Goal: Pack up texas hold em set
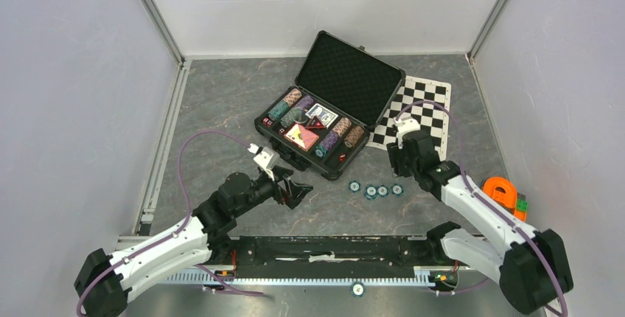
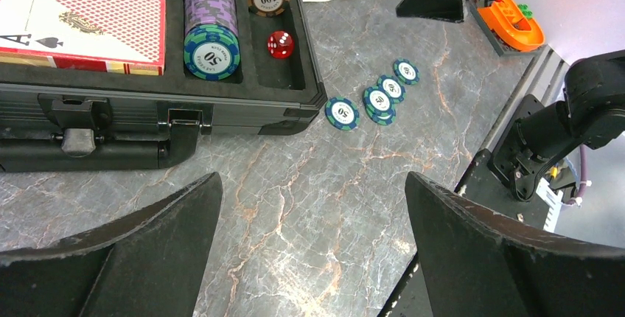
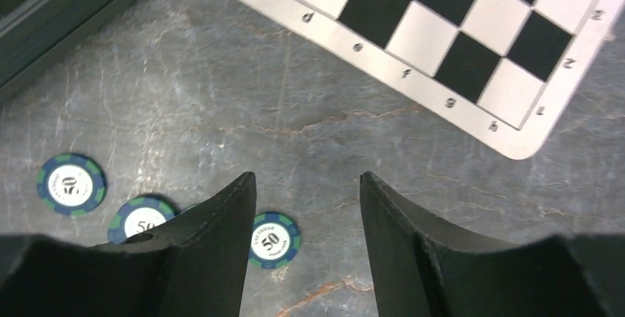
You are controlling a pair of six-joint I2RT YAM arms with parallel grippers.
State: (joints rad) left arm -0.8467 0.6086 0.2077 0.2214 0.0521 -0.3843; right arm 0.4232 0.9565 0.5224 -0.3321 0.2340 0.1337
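The black case (image 1: 346,74) lies open in the middle of the surface (image 1: 221,110), its lid tipped back, with stacked chips (image 1: 339,131), card decks (image 1: 302,137) and a red die (image 2: 280,43) in its foam tray. A short row of loose chips (image 1: 376,190) lies just off its near right corner. The left end effector (image 1: 296,192) is spread wide and empty in front of the case. The right end effector (image 1: 404,161) hangs partly open and empty just beside the loose chips, near the chequered mat (image 1: 424,110).

we see a grey tabletop (image 1: 221,103) marbled with pale and rust-brown veins. plain pale walls (image 1: 74,74) close it in on the left, back and right, with metal posts (image 1: 156,15) at the rear corners. a metal rail (image 1: 158,158) runs along its left edge. the light is soft and even.
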